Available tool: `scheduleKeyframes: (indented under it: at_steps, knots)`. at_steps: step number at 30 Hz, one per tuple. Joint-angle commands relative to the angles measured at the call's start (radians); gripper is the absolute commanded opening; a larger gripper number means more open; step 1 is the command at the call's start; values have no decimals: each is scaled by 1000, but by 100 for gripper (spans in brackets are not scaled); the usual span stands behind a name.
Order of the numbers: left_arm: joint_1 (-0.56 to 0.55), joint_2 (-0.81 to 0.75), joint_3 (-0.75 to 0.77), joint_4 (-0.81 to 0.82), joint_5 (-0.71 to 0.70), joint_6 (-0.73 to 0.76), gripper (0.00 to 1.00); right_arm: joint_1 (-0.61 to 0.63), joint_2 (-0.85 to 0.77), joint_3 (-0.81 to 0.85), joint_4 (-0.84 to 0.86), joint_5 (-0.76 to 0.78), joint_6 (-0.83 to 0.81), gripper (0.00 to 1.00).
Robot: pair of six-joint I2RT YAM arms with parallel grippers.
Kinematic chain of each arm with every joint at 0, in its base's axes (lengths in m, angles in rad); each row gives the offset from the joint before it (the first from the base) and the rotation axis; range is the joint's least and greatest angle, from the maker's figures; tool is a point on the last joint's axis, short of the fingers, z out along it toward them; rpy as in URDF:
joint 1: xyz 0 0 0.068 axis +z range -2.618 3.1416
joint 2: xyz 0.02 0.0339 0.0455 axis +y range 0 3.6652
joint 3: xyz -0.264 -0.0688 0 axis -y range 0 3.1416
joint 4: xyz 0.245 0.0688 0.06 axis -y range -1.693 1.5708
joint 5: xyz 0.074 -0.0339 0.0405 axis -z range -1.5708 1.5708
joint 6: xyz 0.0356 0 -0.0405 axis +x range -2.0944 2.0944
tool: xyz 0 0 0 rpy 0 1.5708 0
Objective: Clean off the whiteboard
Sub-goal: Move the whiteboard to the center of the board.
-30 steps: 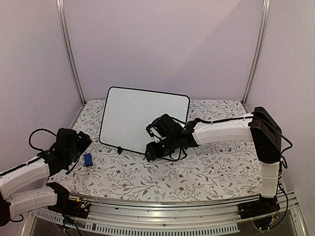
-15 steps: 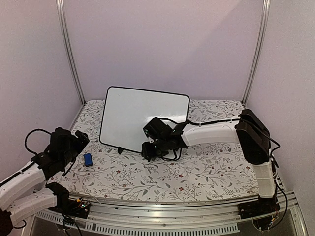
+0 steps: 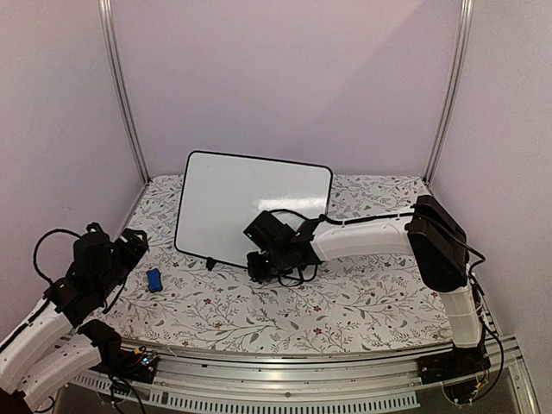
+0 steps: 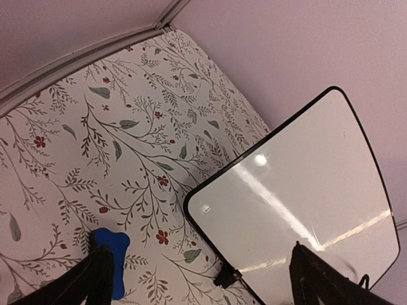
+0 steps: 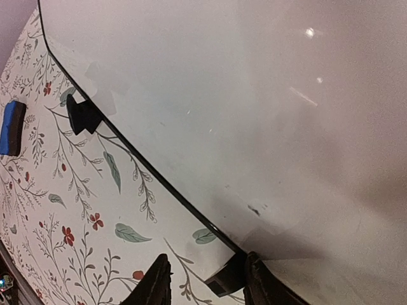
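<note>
From above, the whiteboard (image 3: 250, 203) stands propped at the far left-centre of the table (image 3: 362, 302). Its long axis runs left to right, and its face tilts back and is turned toward the near side. The right gripper (image 3: 259, 260) sits at its near lower edge. The left gripper (image 3: 129, 244) is well apart at the left, near the eraser (image 3: 154, 279). Left wrist: jaws wide apart, empty. Right wrist: fingers (image 5: 156, 283) part-open, straddling a black foot (image 5: 222, 279), not clamped.

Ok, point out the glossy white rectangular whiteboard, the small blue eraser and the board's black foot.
Whiteboard (image 3: 250, 203): top external view, centre of face.
Blue eraser (image 3: 154, 279): top external view, its middle.
Black foot (image 5: 82, 115): right wrist view, its middle.
</note>
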Motion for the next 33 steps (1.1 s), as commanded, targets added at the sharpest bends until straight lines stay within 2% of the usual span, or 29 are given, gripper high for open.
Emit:
scheduleKeyframes:
  at_steps: [1, 13, 33]
  knots:
    - [-3, -10, -11, -41, 1, 20, 95, -21, 89, -15, -108, 141, 11, 41]
    - [-4, 23, -8, 7, 31, 48, 95, -13, -4, -91, -100, 158, 33, 49]
    - [-3, 22, -29, 52, 46, 54, 94, 7, 43, -24, -160, 147, 33, 49]
